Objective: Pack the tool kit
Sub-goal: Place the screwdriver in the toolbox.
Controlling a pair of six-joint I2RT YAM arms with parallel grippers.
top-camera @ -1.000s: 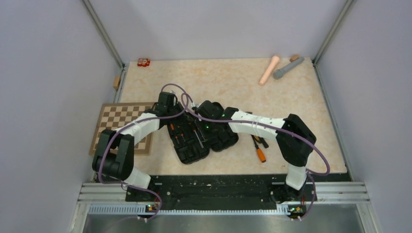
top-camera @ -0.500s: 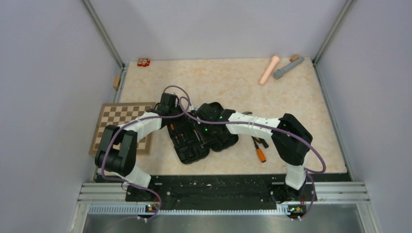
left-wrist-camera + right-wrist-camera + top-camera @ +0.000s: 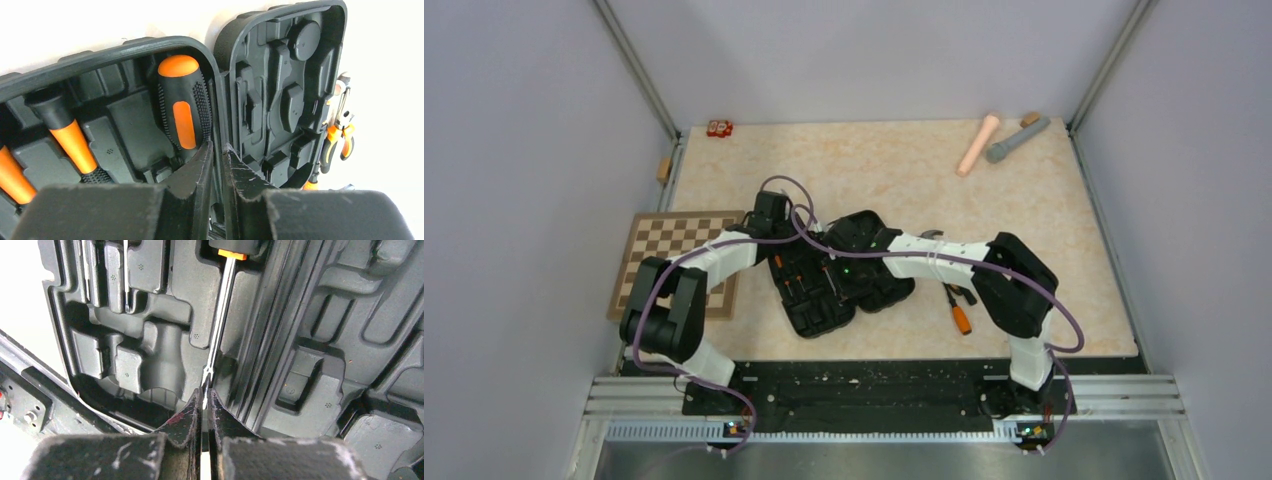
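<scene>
A: Packing status?

B: Partly done. The case [image 3: 809,322] lies open mid-counter [image 3: 894,170]. Its left half holds screwdrivers [image 3: 182,107]; the right half's slots are bare. The pliers [image 3: 339,140] and a loose screwdriver [image 3: 961,318] lie outside, to its right.

A: Grippers?

B: The left gripper [image 3: 216,147] clamps the case's middle rim. The right gripper [image 3: 205,395] is closed on a thin screwdriver [image 3: 220,315] lying in the case.

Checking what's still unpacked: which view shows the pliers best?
The left wrist view: the pliers lie sharp beside the case, jaws and orange handles clear. The top view shows only small tools right of the case, too tiny to identify; the right wrist view misses them.
</scene>
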